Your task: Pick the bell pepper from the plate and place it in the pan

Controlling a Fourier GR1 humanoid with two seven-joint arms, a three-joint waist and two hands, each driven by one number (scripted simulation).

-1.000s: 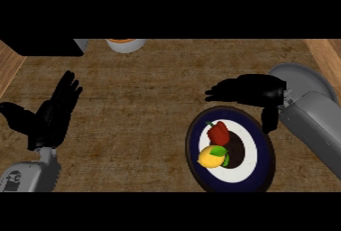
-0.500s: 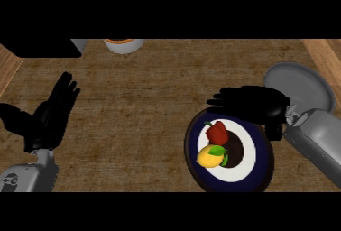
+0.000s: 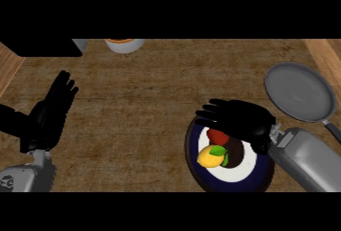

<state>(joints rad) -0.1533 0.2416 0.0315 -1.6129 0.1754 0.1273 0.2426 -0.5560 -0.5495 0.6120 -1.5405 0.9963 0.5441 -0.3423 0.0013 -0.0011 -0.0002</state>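
A: Where's the pepper?

B: The pepper [image 3: 218,136] lies on the plate [image 3: 261,176], red, toward the plate's upper part. Just below it sits a yellow fruit [image 3: 210,157] with a green bit, and the plate's dark centre shows beside both.

A: And the right robot hand?

B: The right robot hand [image 3: 244,120] hangs over the plate's upper rim, just above the pepper, fingers spread and pointing left. It grips nothing; whether it touches the pepper I cannot tell.

A: The pan?

B: The pan [image 3: 300,92] is grey and round, up and to the right of the plate, near the counter's [image 3: 146,99] right edge. Its handle runs down toward the lower right, past the grey forearm.

A: The other side?

B: The left robot hand [image 3: 50,113] rests at the left, fingers straight and up, holding nothing.

A: Anything else?

B: A white cup [image 3: 124,44] with an orange top stands at the far edge.
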